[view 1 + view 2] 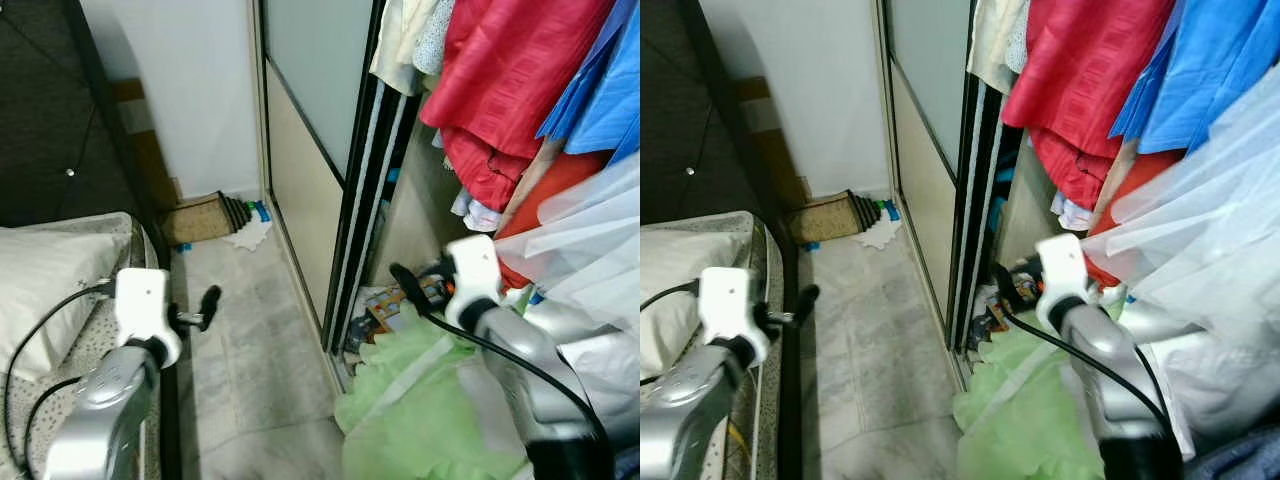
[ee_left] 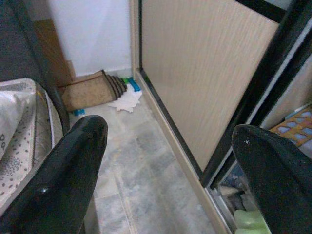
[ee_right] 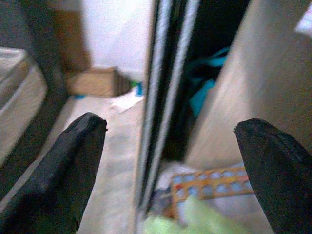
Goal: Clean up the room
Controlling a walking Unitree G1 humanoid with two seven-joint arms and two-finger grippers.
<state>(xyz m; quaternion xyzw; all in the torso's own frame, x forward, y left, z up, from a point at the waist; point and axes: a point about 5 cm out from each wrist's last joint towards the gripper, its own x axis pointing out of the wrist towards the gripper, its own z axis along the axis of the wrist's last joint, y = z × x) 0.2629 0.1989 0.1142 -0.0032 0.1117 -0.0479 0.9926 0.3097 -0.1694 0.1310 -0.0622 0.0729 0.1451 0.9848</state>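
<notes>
We're facing an open wardrobe (image 1: 310, 200), sliding door pushed left, hanging clothes (image 1: 510, 90) packed on the right (red, blue, white). Bed (image 1: 50, 290) sits at our left, grey tiled floor (image 1: 250, 340) between. A green cloth heap (image 1: 420, 410) lies at the wardrobe foot, spilling onto the floor, no clear long axis. A patterned orange-blue item (image 3: 214, 183) lies just behind it; no readable writing. White rag (image 1: 248, 235) lies far down by the wall, beside a folded mat (image 1: 200, 218). Left gripper (image 1: 205, 305) over the floor, fingers spread, empty. Right gripper (image 1: 410, 285) above the green heap, fingers spread, empty.
</notes>
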